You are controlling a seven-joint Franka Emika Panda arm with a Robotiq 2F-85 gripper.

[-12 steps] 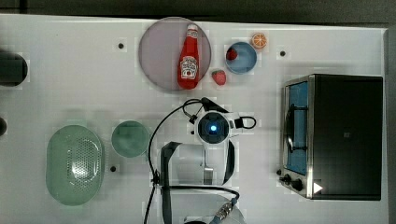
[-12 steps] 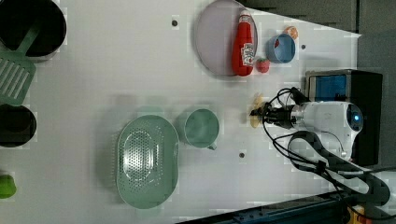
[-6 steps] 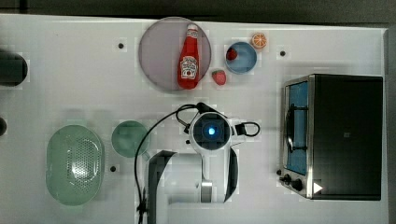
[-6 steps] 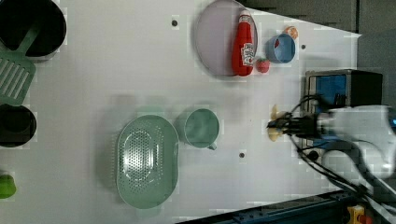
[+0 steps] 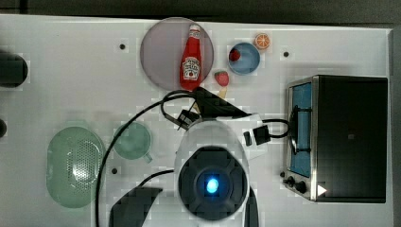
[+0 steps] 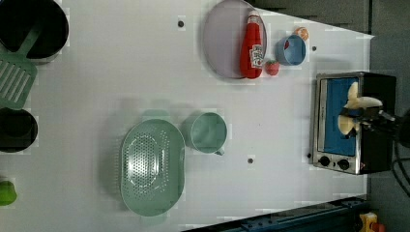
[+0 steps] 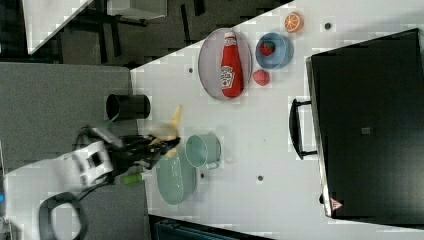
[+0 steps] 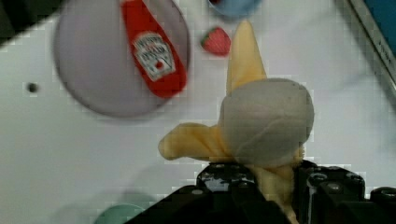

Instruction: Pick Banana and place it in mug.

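- Step in hand, as I judge it: lifting the banana (image 8: 243,140) straight up, to carry it across to the mug (image 5: 133,140). Done well, the fruit travels high enough to pass over the rim, stops centred above the mouth, and is let go only once its lower end is inside.
- Banana: lifted clear of the table (image 5: 71,80), peel flaps spread; in the left view it hangs in front of the toaster oven (image 6: 355,121).
- Gripper (image 8: 261,186): fingers drawn in on the banana's lower end, holding it firmly.
- Mug: upright, empty, just beside the green strainer (image 5: 75,165) on the top view's left, well apart from the fruit.
- Arm: raised high over the table, wrist looking down; ketchup bottle (image 5: 191,64) lies on its plate beyond.
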